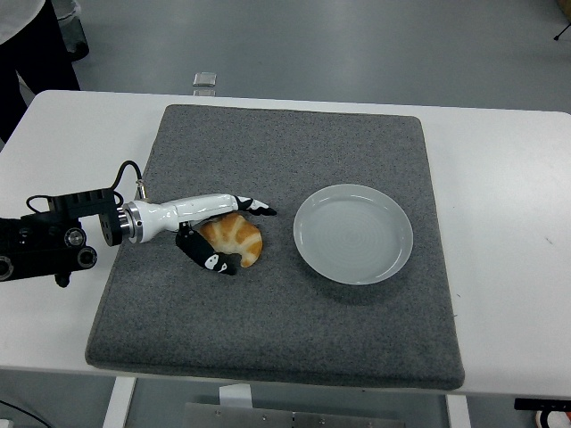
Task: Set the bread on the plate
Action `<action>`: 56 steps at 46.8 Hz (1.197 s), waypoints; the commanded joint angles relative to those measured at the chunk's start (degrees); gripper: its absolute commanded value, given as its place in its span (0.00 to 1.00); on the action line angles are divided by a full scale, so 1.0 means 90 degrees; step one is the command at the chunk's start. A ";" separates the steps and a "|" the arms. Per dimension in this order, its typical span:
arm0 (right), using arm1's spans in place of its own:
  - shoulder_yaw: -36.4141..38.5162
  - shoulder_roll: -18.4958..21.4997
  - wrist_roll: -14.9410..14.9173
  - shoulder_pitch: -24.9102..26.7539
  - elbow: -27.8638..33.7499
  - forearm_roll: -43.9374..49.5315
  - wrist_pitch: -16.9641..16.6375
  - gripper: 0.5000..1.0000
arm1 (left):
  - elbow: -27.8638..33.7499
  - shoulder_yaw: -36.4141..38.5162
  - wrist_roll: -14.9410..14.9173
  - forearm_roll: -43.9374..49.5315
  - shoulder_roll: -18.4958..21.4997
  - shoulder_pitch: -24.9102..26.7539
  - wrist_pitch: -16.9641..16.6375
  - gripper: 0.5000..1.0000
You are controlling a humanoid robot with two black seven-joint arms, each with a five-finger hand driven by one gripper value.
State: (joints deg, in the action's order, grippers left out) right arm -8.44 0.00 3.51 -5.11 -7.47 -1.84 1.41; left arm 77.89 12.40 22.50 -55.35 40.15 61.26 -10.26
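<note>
A golden croissant (237,238) lies on the grey mat, left of a pale empty plate (353,234). My left hand (227,234) reaches in from the left edge and brackets the croissant: the long fingers (251,209) stretch over its far side, the thumb (210,258) curls along its near side. The fingers touch or nearly touch the bread, which still rests on the mat. The plate stands about a hand's width to the right of the croissant. My right arm is out of view.
The grey mat (285,339) covers most of the white table (508,196). A small metal object (205,80) lies at the table's far edge. A person in dark clothes (31,45) stands at the top left corner.
</note>
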 commanded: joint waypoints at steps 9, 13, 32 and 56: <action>0.0000 0.0000 0.0000 -0.0009 0.0000 0.0000 0.0000 0.86 | -0.0003 0.0009 0.0009 -0.0334 0.0001 0.0009 -0.0169 0.46; 0.0000 0.0000 0.0000 0.0001 0.0000 0.0000 0.0000 0.86 | -0.0003 0.0000 0.0009 -0.0549 0.0001 0.0019 -0.0237 0.14; 0.0000 0.0000 0.0000 0.0001 0.0000 0.0000 0.0000 0.86 | -0.0003 0.0019 0.0039 -0.0647 0.0070 0.0215 -0.0227 0.00; 0.0000 0.0000 0.0000 0.0001 0.0000 0.0000 0.0000 0.86 | -0.0315 -0.0576 0.0097 -0.0530 0.0499 0.1044 0.0221 0.00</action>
State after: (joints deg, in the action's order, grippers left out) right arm -8.44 0.00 3.52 -5.11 -7.47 -1.85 1.41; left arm 75.71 7.51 23.10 -60.65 43.95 68.14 -9.67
